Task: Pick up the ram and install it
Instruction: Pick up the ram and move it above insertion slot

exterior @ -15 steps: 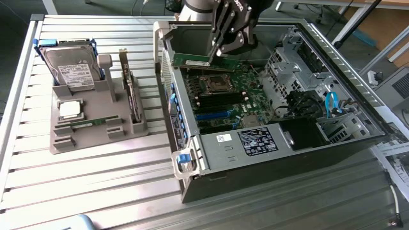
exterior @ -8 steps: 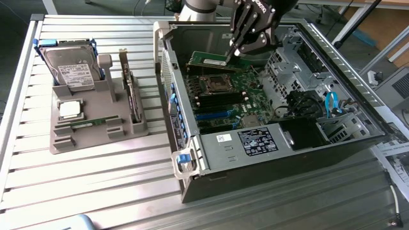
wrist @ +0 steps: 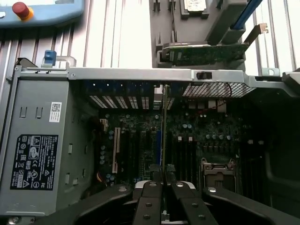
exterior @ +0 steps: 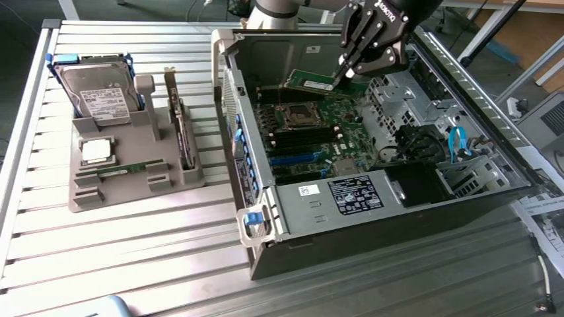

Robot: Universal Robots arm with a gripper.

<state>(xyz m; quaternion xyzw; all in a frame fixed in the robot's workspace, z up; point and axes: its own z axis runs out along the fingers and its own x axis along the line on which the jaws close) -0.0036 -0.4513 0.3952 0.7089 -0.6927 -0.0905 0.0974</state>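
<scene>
In the exterior view, one open computer case (exterior: pixel 414 228) lies on its side on the slatted metal surface (exterior: pixel 132 251). The hand (exterior: pixel 342 72) hangs over the far end of the case's inside, closed on the ram (exterior: pixel 310 80). This one green stick is held in the air above the motherboard (exterior: pixel 321 142), near its one processor socket (exterior: pixel 295 115). It touches no slot that can be made out. One blue cable (exterior: pixel 456 142) loops in the drive bay towards the exterior view's right. To the exterior view's left of the case stands one gray holder (exterior: pixel 132 188). It carries one hard drive (exterior: pixel 97 92), one square silver processor chip (exterior: pixel 95 150) and one upright expansion card (exterior: pixel 181 125). One thin green strip (exterior: pixel 119 170) lies in a groove of the holder.

In the wrist view, the hand (wrist: pixel 162 176) shows two fingers (wrist: pixel 151 197) pressed on either side of the ram (wrist: pixel 164 126). The stick is seen edge-on as one narrow line reaching out over the motherboard (wrist: pixel 136 136). The processor socket (wrist: pixel 218 171) lies just beside the fingers. Two printed labels, one large (wrist: pixel 33 161) and one small (wrist: pixel 55 111), sit on the case's gray metal box. Beyond the case rim (wrist: pixel 140 73) are the expansion card (wrist: pixel 206 54) and one red button (wrist: pixel 21 9) on a blue pendant.
</scene>
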